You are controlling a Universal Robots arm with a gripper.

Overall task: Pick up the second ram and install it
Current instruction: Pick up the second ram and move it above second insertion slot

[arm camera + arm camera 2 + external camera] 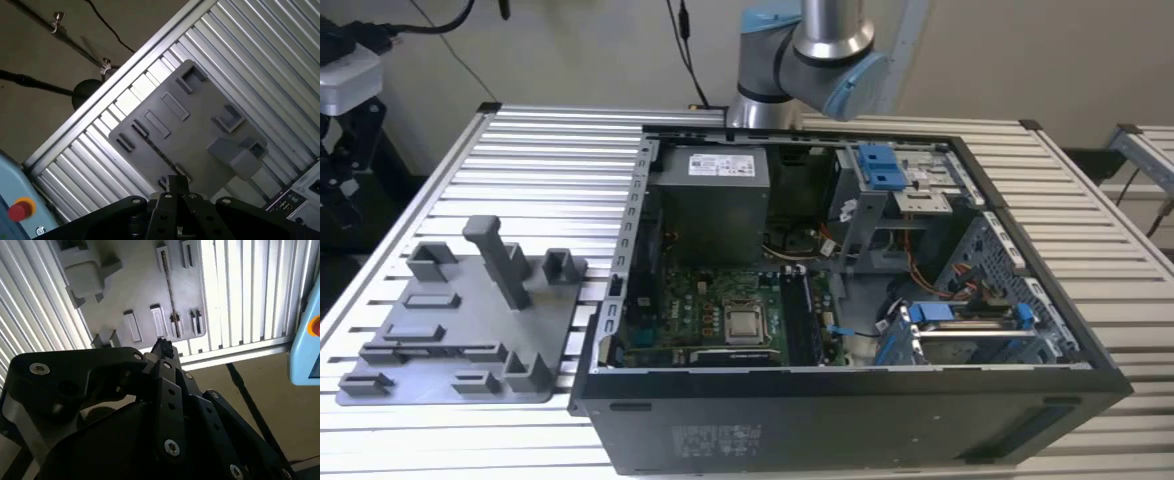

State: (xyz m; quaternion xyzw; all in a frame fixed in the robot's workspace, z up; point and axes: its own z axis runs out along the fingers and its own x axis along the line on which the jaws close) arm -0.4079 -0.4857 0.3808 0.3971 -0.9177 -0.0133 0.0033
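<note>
1. While the open computer case (854, 405) lies on the slatted metal table (1107, 270) in the middle of the exterior view, a grey fixture plate (460, 335) is seen on the same table at the exterior view's left, just beside the case.
2. The robot arm (807, 50) is seen at the top centre of the exterior view, behind the case, and is cut off by the upper edge of the frame.
3. Inside the case a green motherboard (674, 310) is seen at the lower centre, and dark memory slots (803, 315) are seen just beside it, toward the exterior view's right.
4. In both wrist views the black gripper (162, 347) (176, 181) is shown over the grey fixture plate and apart from it, with the table's slats seen around the plate.
5. The claw's fingers are seen drawn together into one narrow tip. No gap is visible between them and nothing is seen clamped there.
6. In the second wrist view a thin dark strip is seen in the plate's long slot (172, 315), near the gripper's tip. This strip is taken for the second ram (168, 287), seen edge-on, though whether it is the stick or a bare slot cannot be told for certain.
</note>
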